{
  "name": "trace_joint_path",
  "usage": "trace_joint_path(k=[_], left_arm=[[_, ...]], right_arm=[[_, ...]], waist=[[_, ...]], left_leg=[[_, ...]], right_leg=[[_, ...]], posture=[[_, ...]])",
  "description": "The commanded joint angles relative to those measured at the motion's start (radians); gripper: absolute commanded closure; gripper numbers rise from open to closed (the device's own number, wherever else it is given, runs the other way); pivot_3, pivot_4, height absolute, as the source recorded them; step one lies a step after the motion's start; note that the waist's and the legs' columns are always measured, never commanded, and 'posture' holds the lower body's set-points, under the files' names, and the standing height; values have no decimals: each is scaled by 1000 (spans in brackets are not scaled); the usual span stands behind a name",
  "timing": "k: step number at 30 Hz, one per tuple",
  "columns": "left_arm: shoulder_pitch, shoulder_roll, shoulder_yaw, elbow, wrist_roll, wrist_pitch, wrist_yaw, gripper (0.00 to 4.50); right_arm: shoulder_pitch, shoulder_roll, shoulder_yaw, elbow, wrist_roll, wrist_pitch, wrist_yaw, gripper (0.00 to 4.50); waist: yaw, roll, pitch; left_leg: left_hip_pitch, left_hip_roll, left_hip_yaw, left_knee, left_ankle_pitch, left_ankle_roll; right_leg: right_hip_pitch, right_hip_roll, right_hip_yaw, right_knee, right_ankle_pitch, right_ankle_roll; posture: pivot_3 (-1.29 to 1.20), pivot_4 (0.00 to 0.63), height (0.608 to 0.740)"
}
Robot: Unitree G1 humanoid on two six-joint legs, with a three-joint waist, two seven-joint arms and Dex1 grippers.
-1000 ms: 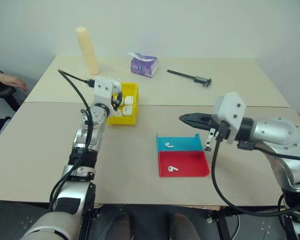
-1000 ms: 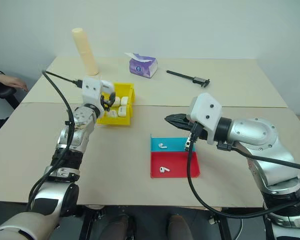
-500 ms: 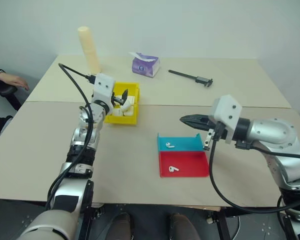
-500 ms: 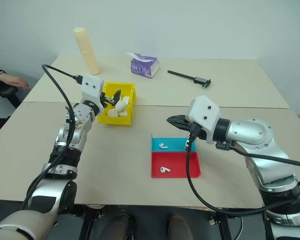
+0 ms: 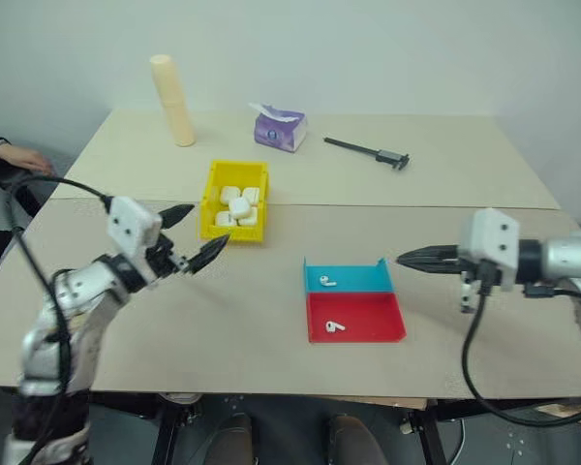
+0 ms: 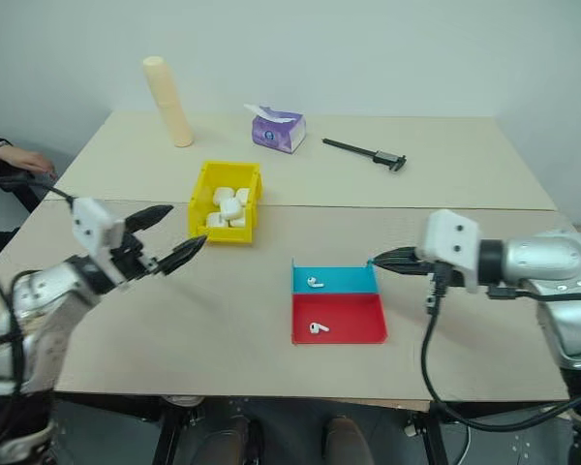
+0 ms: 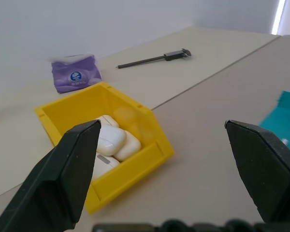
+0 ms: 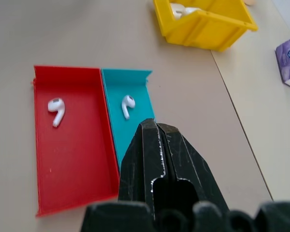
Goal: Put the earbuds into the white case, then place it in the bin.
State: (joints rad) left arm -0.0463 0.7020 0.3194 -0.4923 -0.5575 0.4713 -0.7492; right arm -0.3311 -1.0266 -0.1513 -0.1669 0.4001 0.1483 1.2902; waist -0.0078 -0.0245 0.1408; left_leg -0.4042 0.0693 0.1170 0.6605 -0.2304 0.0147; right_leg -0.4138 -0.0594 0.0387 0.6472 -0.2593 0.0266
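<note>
Left eye view shows the left gripper [image 5: 188, 237] hanging above the bench [image 5: 465, 174] near its left edge, fingers spread wide and holding nothing, pointed toward the yellow bin [image 5: 236, 212]. The bin sits a little left of the bench's middle, and several white cases [image 5: 237, 205] are piled inside it, all closed as far as one can tell. The right gripper [image 5: 407, 259] hovers just beside the right wall of the blue-and-red tray [image 5: 353, 301], fingers pressed shut and empty. One of the earbuds [image 5: 326, 282] lies in the blue half, the other earbud [image 5: 335, 326] in the red half, well apart from each other and from the tray walls.

The step in hand looks like drawing the left hand back after placing a case in the bin. To do it well, the left fingers should keep drawing back clear of the bin and leave the cases in it. The right fingers must open before reaching for an earbud, and should approach from above.

Open bench lies between bin and tray, and along the near edge; that is good room for setting a case down. The tissue pack [image 5: 279, 127], the caliper [image 5: 368, 149] and the beige cylinder [image 5: 171, 100] stand toward the far edge, out of the way.
</note>
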Motion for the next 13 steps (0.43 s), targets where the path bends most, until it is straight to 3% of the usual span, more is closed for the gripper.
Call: trace_joint_path(k=[1,6,13], left_arm=[[116,45,104,-141,-87,37,-59,33],[255,66,196,-242,-157,64,-71,33],[287,74,235,-282,-178,73,-38,33]], right_arm=[[-20,-35,-72,121,29,-158,137,4500],[-97,-46,-47,308,16,-289,261,4500],[-185,-18,25,420,-27,-349,286,4500]], waist=[[-3,0,0],[-4,0,1],[-5,0,0]], left_leg=[[1,0,0,0,0,0],[9,0,0,0,0,0],[13,0,1,-2,-1,0]], right_leg=[[1,0,0,0,0,0],[9,0,0,-1,-1,-1],[11,0,1,-1,-3,-3]], posture=[[0,150,740],[0,150,740],[0,150,740]])
